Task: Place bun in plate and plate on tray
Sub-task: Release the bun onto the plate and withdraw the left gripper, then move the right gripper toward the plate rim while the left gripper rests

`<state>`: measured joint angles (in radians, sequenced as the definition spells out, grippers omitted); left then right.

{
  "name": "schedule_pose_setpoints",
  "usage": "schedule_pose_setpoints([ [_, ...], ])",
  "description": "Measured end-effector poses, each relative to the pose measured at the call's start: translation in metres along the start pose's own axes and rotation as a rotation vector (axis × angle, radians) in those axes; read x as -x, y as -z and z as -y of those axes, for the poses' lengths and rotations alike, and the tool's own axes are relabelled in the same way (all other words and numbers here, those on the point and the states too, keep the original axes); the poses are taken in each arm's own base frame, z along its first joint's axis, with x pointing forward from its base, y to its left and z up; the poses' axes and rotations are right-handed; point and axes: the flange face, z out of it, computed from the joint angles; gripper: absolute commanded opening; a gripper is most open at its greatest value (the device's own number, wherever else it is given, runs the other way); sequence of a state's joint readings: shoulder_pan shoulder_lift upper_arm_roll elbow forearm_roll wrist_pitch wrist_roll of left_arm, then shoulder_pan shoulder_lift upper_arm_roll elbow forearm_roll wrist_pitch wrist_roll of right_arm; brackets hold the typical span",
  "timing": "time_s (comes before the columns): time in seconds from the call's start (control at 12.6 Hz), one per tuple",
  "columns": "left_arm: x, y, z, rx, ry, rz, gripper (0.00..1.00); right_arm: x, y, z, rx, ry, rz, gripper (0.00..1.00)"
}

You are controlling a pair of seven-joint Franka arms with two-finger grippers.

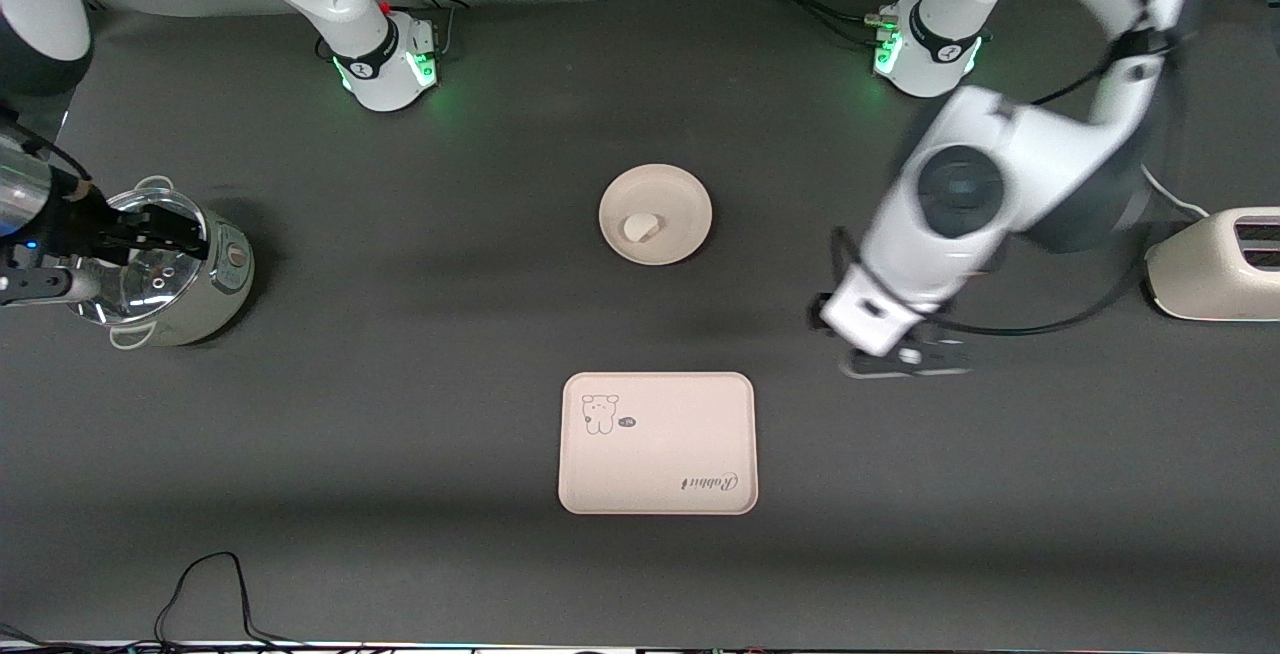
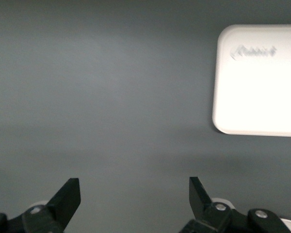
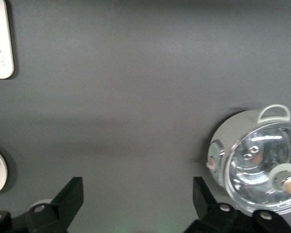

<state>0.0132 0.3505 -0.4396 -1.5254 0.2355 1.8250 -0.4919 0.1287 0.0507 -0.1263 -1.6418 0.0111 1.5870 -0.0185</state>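
The small cream-white, soft-looking bun [image 1: 641, 227] sits inside the round cream-beige shallow plate [image 1: 680, 196] at the middle of the dark grey table [image 1: 400, 434]. The rectangular cream-beige tray [image 1: 660, 454] with its bear drawing and script lettering lies apart from the plate, nearer to the front camera, with nothing on it.

The left gripper [image 1: 905, 359] hangs over bare tabletop, toward the left arm's end of the table from both plate and tray. Its two black fingers [image 2: 68, 196] stand spread wide with nothing between them; the tray shows off to one side in its wrist view [image 2: 257, 82], and nothing but table lies under the fingertips.

The right gripper [image 1: 150, 234] hovers over a pale green cooking pot with a shiny glass lid [image 1: 175, 279], at the right arm's end of the table, well apart from the plate. Its fingers [image 3: 68, 199] are spread wide too, and hold nothing.

A cream-coloured toaster [image 1: 1215, 264] stands at the left arm's end of the table, just past the left arm's elbow.
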Motion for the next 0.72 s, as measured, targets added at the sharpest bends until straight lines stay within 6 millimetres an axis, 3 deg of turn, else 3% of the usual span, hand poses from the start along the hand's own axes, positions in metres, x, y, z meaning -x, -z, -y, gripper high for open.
schedule_pose_setpoints([
  [0.16,-0.015,0.031,0.086,0.030,0.002,-0.002,1.00,0.010,-0.003,0.064,-0.016,-0.044,0.011,1.00],
  [0.32,-0.018,0.042,0.171,0.069,0.035,0.030,1.00,0.032,-0.004,0.144,-0.035,-0.101,0.020,1.00],
  [0.4,-0.014,0.045,0.203,0.072,0.026,0.052,1.00,0.047,-0.004,0.188,-0.034,-0.134,0.016,1.00],
  [0.48,-0.008,0.051,0.220,0.072,0.017,0.069,1.00,0.063,-0.006,0.231,-0.033,-0.167,0.007,1.00],
  [0.56,-0.002,0.059,0.224,0.066,0.012,0.082,1.00,0.082,-0.008,0.275,-0.036,-0.195,-0.009,1.00],
  [0.72,0.007,0.070,0.217,0.055,-0.001,0.092,1.00,0.123,-0.018,0.353,-0.059,-0.237,-0.045,1.00],
])
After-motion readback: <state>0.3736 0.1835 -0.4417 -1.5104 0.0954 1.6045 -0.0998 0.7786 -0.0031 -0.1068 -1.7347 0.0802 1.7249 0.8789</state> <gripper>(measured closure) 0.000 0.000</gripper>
